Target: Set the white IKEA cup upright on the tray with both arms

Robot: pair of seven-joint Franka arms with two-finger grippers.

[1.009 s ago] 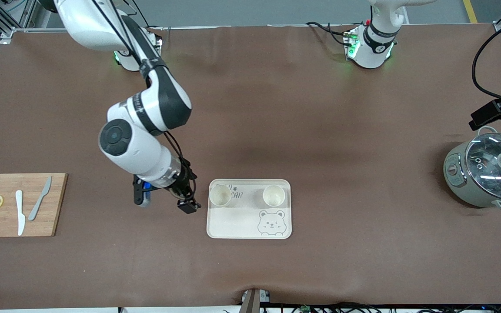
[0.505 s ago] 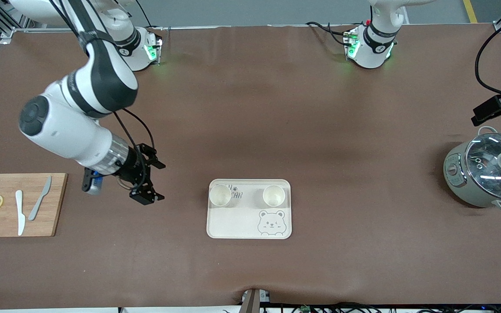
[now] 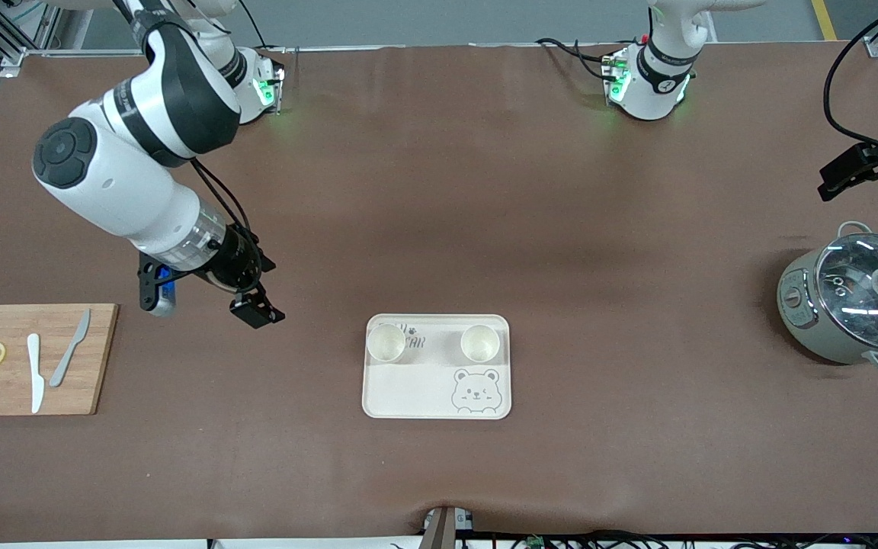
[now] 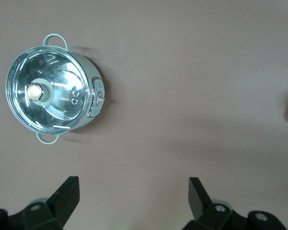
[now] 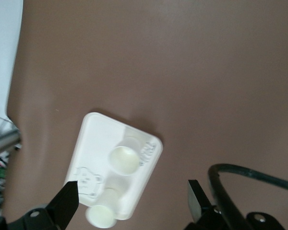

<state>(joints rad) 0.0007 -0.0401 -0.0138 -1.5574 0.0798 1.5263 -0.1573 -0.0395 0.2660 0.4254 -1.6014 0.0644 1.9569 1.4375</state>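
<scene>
1. Cups — two white cups stand upright on the tray (image 3: pixel 437 381), one (image 3: pixel 386 342) toward the right arm's end and one (image 3: pixel 480 343) toward the left arm's end, both on the half farther from the front camera, above the bear drawing.
2. Right gripper (image 3: pixel 252 305) hangs over bare table between the cutting board (image 3: pixel 96 358) and the tray, its fingers spread and holding nothing.
3. Left gripper (image 4: pixel 132 196) is likewise released and empty, over the table near the pot (image 3: pixel 850 305); in the front view only a dark part of it shows at the picture's edge, so its exact height is hard to judge.
4. Judged from this layout, placing looks finished — the step in hand is clearing away.
5. To do it well: lift each arm away without sweeping low over the tray rim, so neither cup is tipped.
</scene>
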